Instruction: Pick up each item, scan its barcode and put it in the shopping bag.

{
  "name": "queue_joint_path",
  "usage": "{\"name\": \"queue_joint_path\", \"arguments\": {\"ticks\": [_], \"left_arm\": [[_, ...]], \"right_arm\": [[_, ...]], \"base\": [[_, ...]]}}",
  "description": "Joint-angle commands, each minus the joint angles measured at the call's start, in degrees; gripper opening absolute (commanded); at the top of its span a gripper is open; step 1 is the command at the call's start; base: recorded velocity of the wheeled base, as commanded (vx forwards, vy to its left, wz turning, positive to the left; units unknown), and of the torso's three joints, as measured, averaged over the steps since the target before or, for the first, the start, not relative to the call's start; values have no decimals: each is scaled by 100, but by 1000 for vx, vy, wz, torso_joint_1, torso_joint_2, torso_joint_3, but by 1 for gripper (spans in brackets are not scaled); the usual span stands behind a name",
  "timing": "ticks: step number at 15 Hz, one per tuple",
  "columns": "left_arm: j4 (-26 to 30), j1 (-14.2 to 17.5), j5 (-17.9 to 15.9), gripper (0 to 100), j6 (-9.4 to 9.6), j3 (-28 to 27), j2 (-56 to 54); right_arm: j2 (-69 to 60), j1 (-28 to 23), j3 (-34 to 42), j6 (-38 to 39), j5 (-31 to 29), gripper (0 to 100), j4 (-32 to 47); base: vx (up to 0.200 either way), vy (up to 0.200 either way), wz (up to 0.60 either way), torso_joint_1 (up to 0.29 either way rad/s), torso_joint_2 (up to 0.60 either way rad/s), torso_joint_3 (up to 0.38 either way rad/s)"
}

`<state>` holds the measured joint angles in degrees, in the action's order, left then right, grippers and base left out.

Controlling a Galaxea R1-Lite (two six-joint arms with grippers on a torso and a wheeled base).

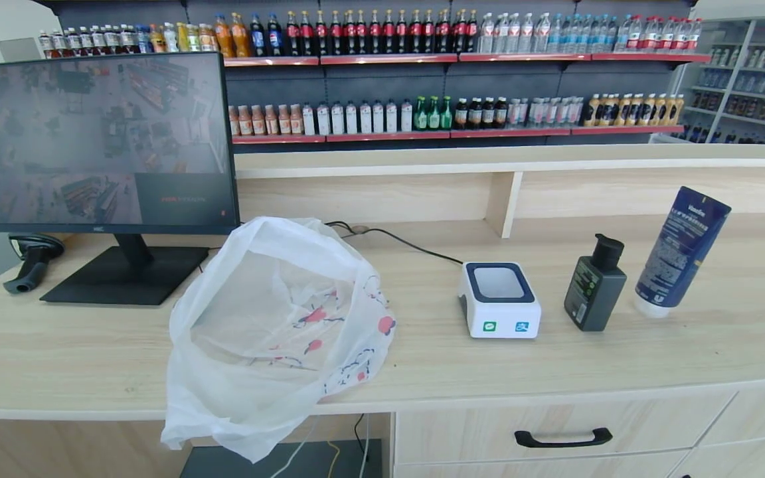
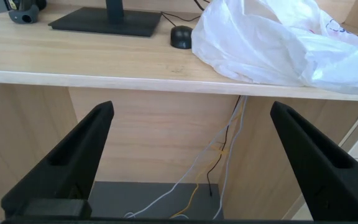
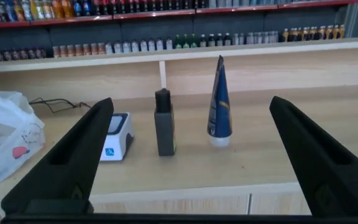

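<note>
The left gripper (image 2: 191, 107) is held below the front edge of the light wooden counter (image 2: 104, 62), jaws spread wide and empty. The white translucent plastic shopping bag (image 2: 272, 43) is draped over that edge, above and beyond the jaws. The right gripper (image 3: 190, 102) is likewise spread and empty, before the same edge. Well beyond its jaws, the dark grey rectangular pump bottle (image 3: 164, 127) and the blue tube on a white cap (image 3: 220, 102) stand upright and apart near the counter's right end. The white box-shaped barcode scanner (image 3: 120, 134) sits between bag and bottle.
</note>
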<state>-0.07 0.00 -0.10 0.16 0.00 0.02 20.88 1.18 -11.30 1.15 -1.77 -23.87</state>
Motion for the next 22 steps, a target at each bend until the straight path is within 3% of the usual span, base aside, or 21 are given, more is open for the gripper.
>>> {"name": "queue_joint_path", "arguments": {"ticks": [1,2,4,10,22], "left_arm": [[-1,0,1,100,2,0,-2],[-1,0,1,100,2,0,-2],[-1,0,1,100,2,0,-2],[-1,0,1,100,2,0,-2],[-1,0,1,100,2,0,-2]], "right_arm": [[3308,93,216,-132,10,100,-3765],[4222,128,225,-185,10,100,-4952],[5576,409,163,-282,10,100,-6604],[6701,805,23,-299,1,100,-6613],[7975,796,-215,-264,10,100,-6613]], "base": [[0,0,0,0,0,0],[0,0,0,0,0,0],[0,0,0,0,0,0],[0,0,0,0,0,0],[0,0,0,0,0,0]]}}
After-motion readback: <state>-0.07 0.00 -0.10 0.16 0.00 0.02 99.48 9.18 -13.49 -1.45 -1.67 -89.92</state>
